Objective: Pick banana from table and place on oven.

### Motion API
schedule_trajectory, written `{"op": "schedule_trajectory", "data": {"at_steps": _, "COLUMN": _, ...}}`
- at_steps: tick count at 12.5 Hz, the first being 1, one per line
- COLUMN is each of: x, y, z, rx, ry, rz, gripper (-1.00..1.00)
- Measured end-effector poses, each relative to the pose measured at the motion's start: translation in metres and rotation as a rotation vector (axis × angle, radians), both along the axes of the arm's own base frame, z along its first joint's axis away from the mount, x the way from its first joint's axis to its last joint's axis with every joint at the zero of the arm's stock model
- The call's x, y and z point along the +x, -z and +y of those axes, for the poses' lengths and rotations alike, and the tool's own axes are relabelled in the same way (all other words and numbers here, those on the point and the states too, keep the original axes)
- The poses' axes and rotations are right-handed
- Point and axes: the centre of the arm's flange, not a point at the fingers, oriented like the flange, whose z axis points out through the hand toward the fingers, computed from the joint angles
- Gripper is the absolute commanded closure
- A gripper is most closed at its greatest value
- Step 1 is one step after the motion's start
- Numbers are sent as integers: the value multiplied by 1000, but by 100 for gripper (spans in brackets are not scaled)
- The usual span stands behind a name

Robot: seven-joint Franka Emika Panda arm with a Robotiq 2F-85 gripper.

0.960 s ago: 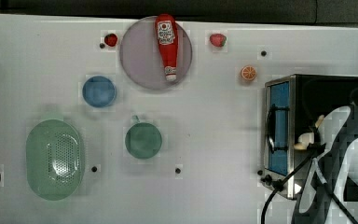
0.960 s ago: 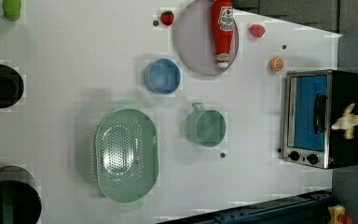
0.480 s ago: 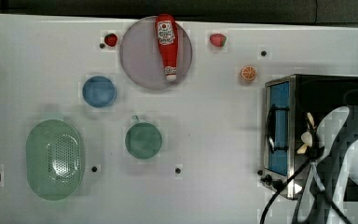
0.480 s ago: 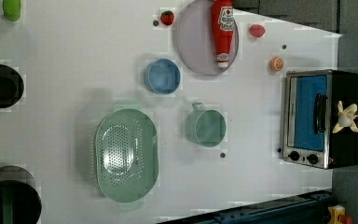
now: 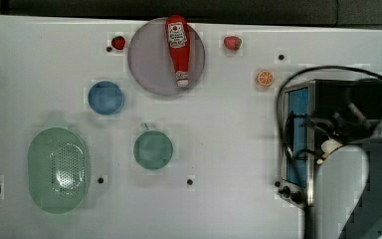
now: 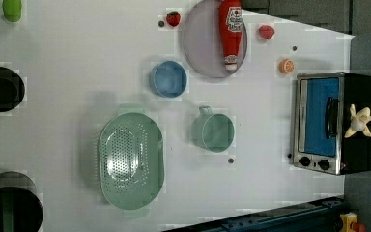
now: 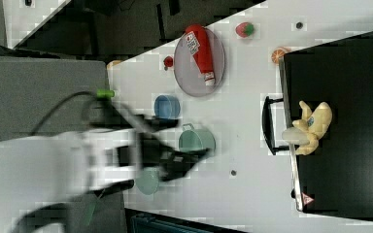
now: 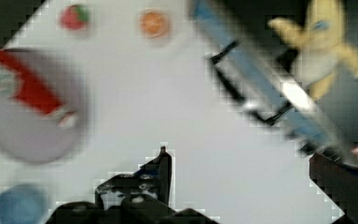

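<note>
One light, stiff plastic banana (image 6: 358,122) lies on the oven (image 6: 356,87) top, best pinched across its stubby middle; end effector open.

arm (image 7: 77,160) motion-blurred in right view, oven (image 5: 328,99) half covered by arm in top view
</note>
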Motion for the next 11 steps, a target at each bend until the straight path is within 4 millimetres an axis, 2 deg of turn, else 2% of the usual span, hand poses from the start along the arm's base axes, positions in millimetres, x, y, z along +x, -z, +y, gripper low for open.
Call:
{"op": "schedule_trajectory", "data": {"at_steps": 1, "x": 4, "y": -18, "z": 35, "rx": 14, "ry": 14, "rz": -28, "gripper": -100}}
{"op": "schedule_trajectory", "data": {"at_steps": 2, "x": 9, "y": -27, "z": 69, "rx": 18, "ry": 43, "rz": -39, "gripper": -100}}
{"op": "schedule_trajectory", "data": {"at_steps": 4, "x": 23, "y": -28, "z": 133, "rx": 13, "ry": 98, "rz": -13, "gripper": -100}}
{"op": "schedule_trajectory", "data": {"at_steps": 6, "x": 30, "y": -11, "z": 190, "rx": -4, "ry": 151, "rz": 27, "gripper": -100}}
{"op": "schedule_trajectory", "data": {"at_steps": 8, "x": 28, "y": 14, "z": 224, "rx": -44, "ry": 185, "rz": 102, "gripper": -100}}
{"op": "schedule_trajectory", "data": {"at_steps": 9, "x": 28, "y": 17, "z": 234, "rx": -79, "ry": 181, "rz": 106, "gripper": -100}}
{"op": "schedule_trajectory", "data": {"at_steps": 11, "x": 28, "y": 19, "z": 241, "rx": -192, "ry": 150, "rz": 100, "gripper": -100}}
